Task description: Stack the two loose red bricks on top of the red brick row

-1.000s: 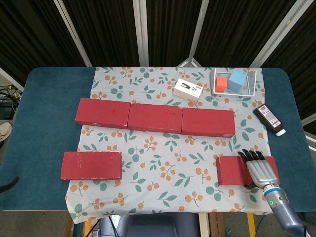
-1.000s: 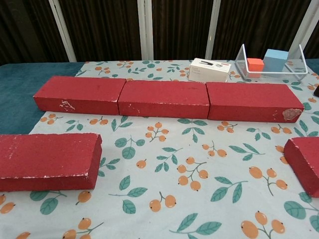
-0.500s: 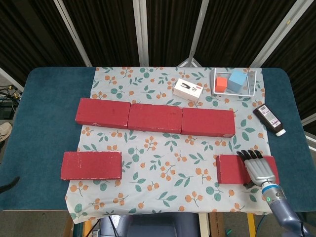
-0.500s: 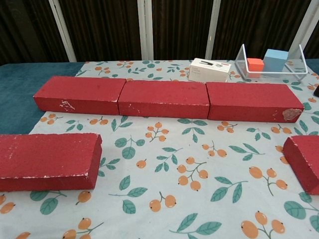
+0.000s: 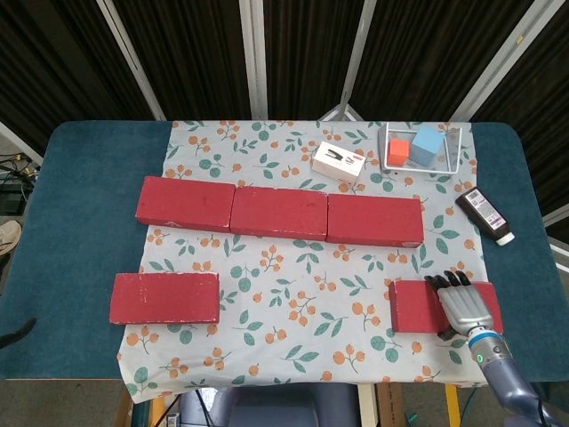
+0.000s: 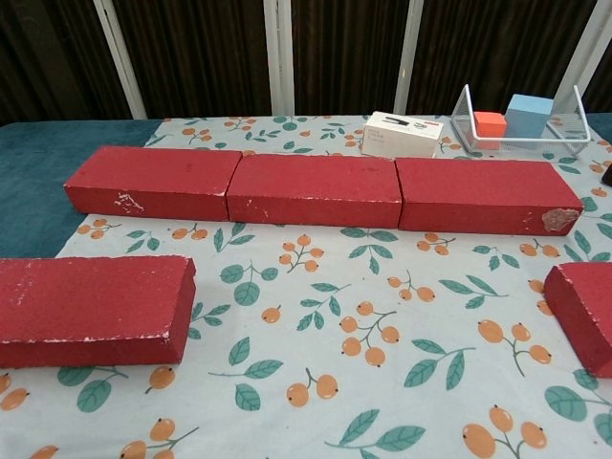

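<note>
Two hands in view: the right hand [image 5: 468, 304], fingers laid flat over the top of the right loose brick [image 5: 418, 307]; whether it gripped the brick could not be told. Against the view a second earlier, the right hand had lowered slightly. Of the left hand only a dark fingertip showed, at the left edge of the head view.

Two loose red bricks: the right one as above, on the cloth's near right; the left loose brick [image 5: 164, 298] lay flat at near left, untouched, well apart from the other.

Three red bricks formed the brick row [image 5: 278, 212], end to end across mid-cloth, nothing stacked on it.

One floral cloth [image 5: 302, 267] on one blue table [image 5: 71, 222].

One white box [image 5: 338, 162], one wire rack [image 5: 420, 149] holding one orange cube [image 5: 398, 151] and one blue cube [image 5: 428, 144], and one dark bottle [image 5: 484, 213] lay beyond and right of the row.
</note>
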Controlling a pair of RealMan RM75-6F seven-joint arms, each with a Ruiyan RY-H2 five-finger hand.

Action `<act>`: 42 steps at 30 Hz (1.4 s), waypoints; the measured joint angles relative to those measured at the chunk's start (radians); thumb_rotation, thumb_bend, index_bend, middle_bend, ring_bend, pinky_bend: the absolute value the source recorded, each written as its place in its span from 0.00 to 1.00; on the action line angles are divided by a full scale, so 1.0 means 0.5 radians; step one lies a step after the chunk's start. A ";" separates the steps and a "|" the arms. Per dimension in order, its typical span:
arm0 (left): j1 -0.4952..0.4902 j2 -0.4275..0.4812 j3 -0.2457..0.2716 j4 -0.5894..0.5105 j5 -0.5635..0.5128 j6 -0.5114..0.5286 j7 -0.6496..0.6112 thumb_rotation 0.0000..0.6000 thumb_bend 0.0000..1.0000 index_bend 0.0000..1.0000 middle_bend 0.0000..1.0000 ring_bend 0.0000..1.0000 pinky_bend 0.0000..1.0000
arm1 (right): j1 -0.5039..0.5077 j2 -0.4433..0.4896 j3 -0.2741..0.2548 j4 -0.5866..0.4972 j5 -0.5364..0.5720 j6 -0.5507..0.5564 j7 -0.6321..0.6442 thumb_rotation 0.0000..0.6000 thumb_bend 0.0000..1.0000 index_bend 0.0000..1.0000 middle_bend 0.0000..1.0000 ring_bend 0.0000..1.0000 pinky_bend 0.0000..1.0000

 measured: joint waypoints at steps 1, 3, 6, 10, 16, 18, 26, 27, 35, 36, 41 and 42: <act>-0.001 0.000 0.000 0.002 0.001 0.000 -0.003 1.00 0.00 0.05 0.02 0.00 0.14 | 0.001 -0.002 -0.002 0.002 0.000 0.002 -0.001 1.00 0.08 0.19 0.18 0.00 0.00; -0.001 -0.002 -0.002 0.006 0.006 0.005 -0.007 1.00 0.00 0.05 0.02 0.00 0.14 | 0.003 -0.006 -0.005 0.005 0.000 0.010 -0.005 1.00 0.08 0.20 0.18 0.00 0.00; 0.001 -0.009 -0.006 0.015 0.014 0.021 -0.006 1.00 0.00 0.05 0.02 0.00 0.14 | 0.005 -0.010 -0.007 0.004 -0.002 0.022 -0.003 1.00 0.08 0.20 0.18 0.00 0.00; 0.006 -0.015 -0.008 0.020 0.012 0.029 -0.004 1.00 0.00 0.05 0.02 0.00 0.14 | 0.007 0.004 -0.002 -0.017 -0.014 0.040 0.012 1.00 0.08 0.20 0.18 0.00 0.00; 0.004 -0.018 -0.012 0.014 -0.007 0.017 0.012 1.00 0.00 0.05 0.02 0.00 0.14 | 0.017 0.102 0.032 -0.115 -0.028 0.091 0.027 1.00 0.08 0.22 0.18 0.00 0.00; 0.001 -0.020 -0.011 0.011 -0.007 0.009 0.020 1.00 0.00 0.05 0.02 0.00 0.14 | 0.031 0.162 0.049 -0.181 -0.026 0.104 0.012 1.00 0.08 0.22 0.18 0.00 0.00; -0.011 -0.030 -0.010 0.005 -0.015 -0.012 0.045 1.00 0.00 0.05 0.02 0.00 0.14 | 0.210 0.455 0.156 -0.543 0.172 0.064 -0.157 1.00 0.08 0.22 0.18 0.00 0.00; -0.011 -0.030 -0.012 0.007 -0.021 -0.014 0.044 1.00 0.00 0.05 0.02 0.00 0.14 | 0.242 0.480 0.171 -0.580 0.218 0.057 -0.184 1.00 0.08 0.22 0.18 0.00 0.00; -0.023 -0.032 -0.029 0.023 -0.068 -0.045 0.043 1.00 0.00 0.05 0.02 0.00 0.14 | 0.651 0.595 0.294 -0.803 0.816 -0.006 -0.488 1.00 0.08 0.22 0.20 0.00 0.00; -0.024 -0.033 -0.030 0.025 -0.071 -0.047 0.043 1.00 0.00 0.05 0.02 0.00 0.14 | 0.711 0.595 0.307 -0.816 0.900 -0.008 -0.525 1.00 0.08 0.23 0.20 0.01 0.00; -0.028 -0.033 -0.047 0.038 -0.109 -0.055 0.031 1.00 0.00 0.05 0.02 0.00 0.14 | 1.076 0.541 0.380 -0.826 1.426 0.007 -0.718 1.00 0.08 0.23 0.21 0.01 0.00; -0.028 -0.033 -0.051 0.042 -0.117 -0.056 0.029 1.00 0.00 0.05 0.02 0.00 0.14 | 1.146 0.522 0.391 -0.817 1.533 0.017 -0.752 1.00 0.08 0.23 0.21 0.01 0.00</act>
